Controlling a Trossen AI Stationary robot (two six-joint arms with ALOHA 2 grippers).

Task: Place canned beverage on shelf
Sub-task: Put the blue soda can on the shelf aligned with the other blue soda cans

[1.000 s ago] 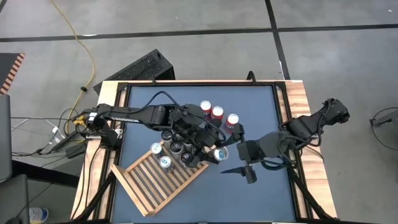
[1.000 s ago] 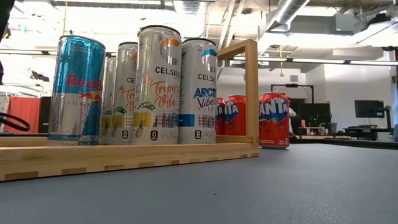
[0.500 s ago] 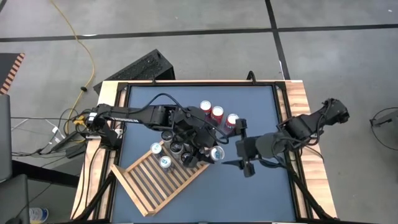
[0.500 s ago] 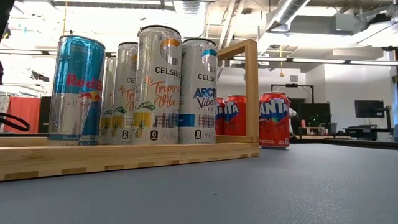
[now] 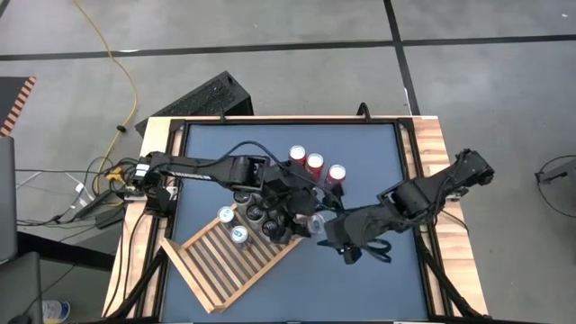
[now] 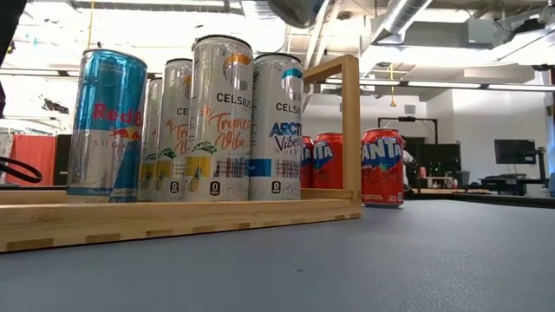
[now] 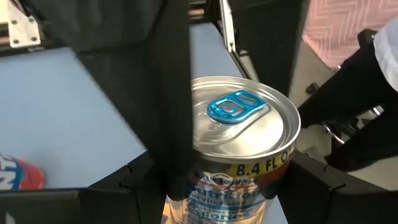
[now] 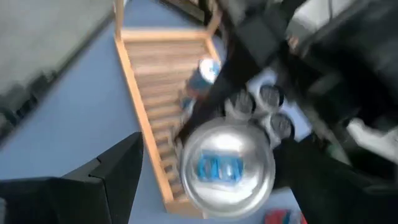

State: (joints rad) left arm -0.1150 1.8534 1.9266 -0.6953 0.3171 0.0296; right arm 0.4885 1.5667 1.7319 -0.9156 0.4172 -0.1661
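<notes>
A small silver can (image 7: 242, 124) with a blue pull tab hangs in the air near the shelf's right corner, with my left gripper (image 5: 309, 219) shut on it. Its bottom (image 6: 299, 9) shows at the top of the low view. My right gripper (image 8: 217, 177) is open, one finger on either side of the can's top (image 8: 227, 165). The slatted wooden shelf (image 5: 220, 270) lies flat and askew at the near left of the table. Several tall cans (image 6: 221, 121) stand on its far end. My left gripper pinches the can's side wall (image 7: 205, 186), below the rim, between its two fingers. It comes from the table's left, slanting down. The can is lifted clear of the table, top up and a little tilted. My right gripper stands around the can; whether it touches it I cannot tell.
Three red cans (image 5: 314, 163) stand in a row on the table behind the held can. The right half of the blue table top (image 5: 387, 162) lies bare under the right arm. Wooden rails (image 5: 432, 144) edge the table.
My right gripper has gone toward the table's left and down, rolling as it went, until its open fingers stand around the held can. My left gripper has sunk a little with the can, whose bottom has come into the top of the low view.
</notes>
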